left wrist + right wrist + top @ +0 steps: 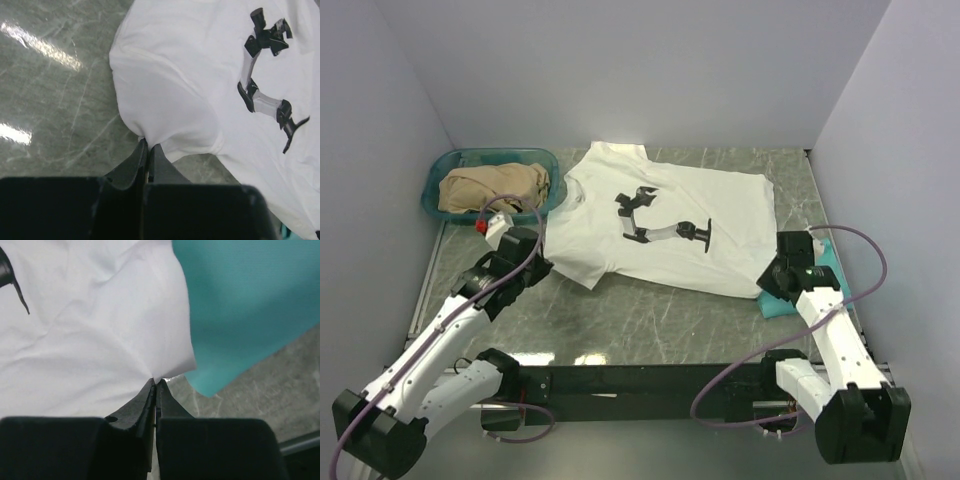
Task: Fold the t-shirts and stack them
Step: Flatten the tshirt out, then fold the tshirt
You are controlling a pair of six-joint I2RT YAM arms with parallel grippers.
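Note:
The white t-shirt (665, 225) with a black chest print lies spread on the marble table, collar toward the left. My left gripper (542, 243) is shut on the shirt's left sleeve edge; in the left wrist view the cloth (170, 90) is pinched between my closed left gripper (148, 145). My right gripper (775, 272) is shut on the shirt's bottom right corner; the right wrist view shows the white hem (100, 330) pinched in it (156, 382). The teal-green t-shirt (820, 270) lies folded under the white shirt's right corner and shows in the right wrist view (245, 305).
A teal plastic basket (448, 162) holding tan cloth (492, 187) stands at the back left, close to the left gripper. Grey walls enclose the table on three sides. The black mounting rail (640, 382) runs along the near edge.

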